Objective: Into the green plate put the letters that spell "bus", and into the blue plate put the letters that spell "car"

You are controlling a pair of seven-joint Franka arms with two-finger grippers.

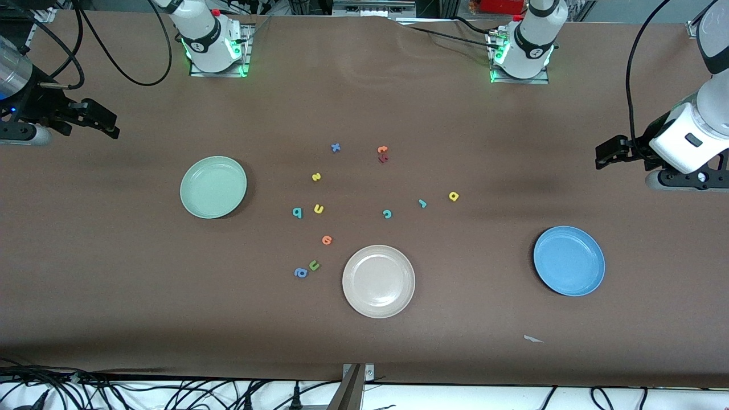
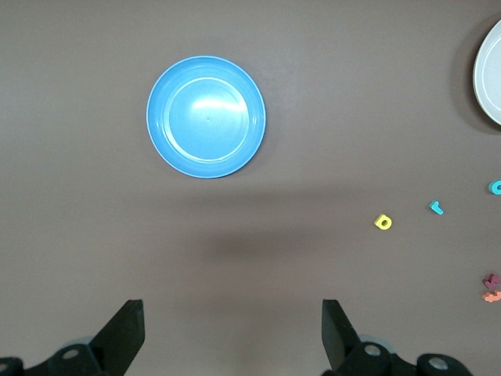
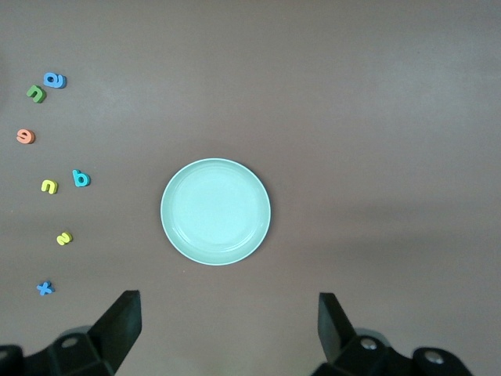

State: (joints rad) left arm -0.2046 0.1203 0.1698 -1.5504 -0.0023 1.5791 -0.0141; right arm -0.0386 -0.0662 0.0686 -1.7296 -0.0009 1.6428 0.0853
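Observation:
The empty green plate [image 1: 213,187] [image 3: 215,211] lies toward the right arm's end. The blue plate [image 1: 569,260] [image 2: 206,117], also empty, lies toward the left arm's end. Between them on the table lie the teal b [image 1: 297,212] [image 3: 81,178], yellow u [image 1: 318,209] [image 3: 49,186], yellow s [image 1: 316,177] [image 3: 64,238], teal c [image 1: 387,214], teal r [image 1: 422,203] [image 2: 436,207] and yellow a [image 1: 453,196] [image 2: 383,222]. My left gripper [image 1: 605,155] [image 2: 232,329] hangs open and empty over bare table beside the blue plate. My right gripper [image 1: 107,122] [image 3: 227,325] hangs open and empty beside the green plate.
A beige-white plate [image 1: 379,281] lies nearest the front camera, mid-table. Other letters: blue x [image 1: 335,148], orange [image 1: 383,150] and dark red [image 1: 383,159] letters together, an orange round letter [image 1: 327,240], a green u [image 1: 314,265], a blue a [image 1: 300,273]. A paper scrap [image 1: 533,339] lies near the front edge.

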